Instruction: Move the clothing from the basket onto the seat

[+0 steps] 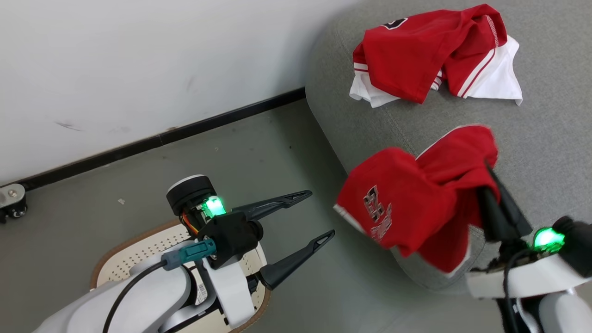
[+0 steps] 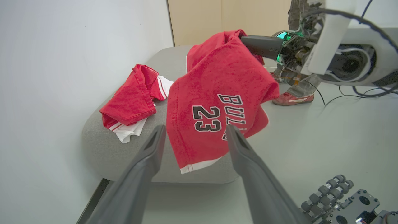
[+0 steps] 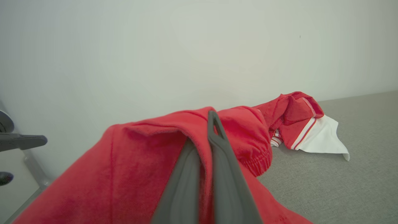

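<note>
The seat [image 1: 545, 138] is a light grey sofa at the right. A red jersey with white sleeves [image 1: 430, 51] lies crumpled on it, also seen in the left wrist view [image 2: 133, 96] and the right wrist view [image 3: 298, 124]. My right gripper [image 1: 489, 182] is shut on the smaller red piece with the number logo [image 1: 407, 203], which hangs over the seat's near corner [image 2: 217, 93]. Its closed fingers pinch a fold of that fabric [image 3: 213, 124]. My left gripper [image 1: 319, 213] stands open and empty above the floor, left of the seat. The cream basket [image 1: 148, 245] lies under my left arm, mostly hidden.
A white wall with a black baseboard [image 1: 162, 138] runs behind the grey floor. A small wheeled metal part [image 1: 13, 199] sits at the far left by the wall. A person's red shoe [image 2: 292, 98] stands on the floor beyond the seat.
</note>
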Tool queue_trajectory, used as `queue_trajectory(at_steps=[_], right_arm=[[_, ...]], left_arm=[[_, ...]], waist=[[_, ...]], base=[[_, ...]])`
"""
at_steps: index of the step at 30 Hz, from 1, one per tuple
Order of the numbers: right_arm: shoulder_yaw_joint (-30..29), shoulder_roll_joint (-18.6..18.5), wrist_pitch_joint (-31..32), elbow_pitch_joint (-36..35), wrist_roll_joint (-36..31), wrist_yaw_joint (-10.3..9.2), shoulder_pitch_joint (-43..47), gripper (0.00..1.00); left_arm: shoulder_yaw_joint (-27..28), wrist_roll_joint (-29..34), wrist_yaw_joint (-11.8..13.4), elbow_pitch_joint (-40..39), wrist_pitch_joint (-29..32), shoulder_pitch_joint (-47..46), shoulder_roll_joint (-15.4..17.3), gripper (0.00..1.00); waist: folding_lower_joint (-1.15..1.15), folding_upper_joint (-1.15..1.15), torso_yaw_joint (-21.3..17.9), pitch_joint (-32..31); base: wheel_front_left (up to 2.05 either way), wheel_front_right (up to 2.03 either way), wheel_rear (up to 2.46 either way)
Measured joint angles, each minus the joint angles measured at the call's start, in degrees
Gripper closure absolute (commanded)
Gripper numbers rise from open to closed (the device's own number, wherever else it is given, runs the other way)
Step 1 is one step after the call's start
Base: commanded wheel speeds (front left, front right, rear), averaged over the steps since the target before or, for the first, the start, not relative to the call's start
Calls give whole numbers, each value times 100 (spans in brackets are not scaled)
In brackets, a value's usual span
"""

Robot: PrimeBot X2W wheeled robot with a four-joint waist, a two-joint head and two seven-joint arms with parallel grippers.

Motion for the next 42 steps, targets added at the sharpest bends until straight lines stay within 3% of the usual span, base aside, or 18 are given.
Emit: queue_trajectory(at_steps=[17, 42], right_arm=[[-1061, 59, 70, 545, -230, 0, -1850, 100], [-1678, -1390, 1577, 1670, -501, 1, -5042, 100]], left_arm=[[125, -48, 110, -438, 276, -2, 326, 0], [386, -86, 286, -1266, 631, -143, 996, 0]], waist=[[0, 0, 8, 643], [0, 0, 367, 1900]], base=[[0, 0, 0], [0, 0, 0]])
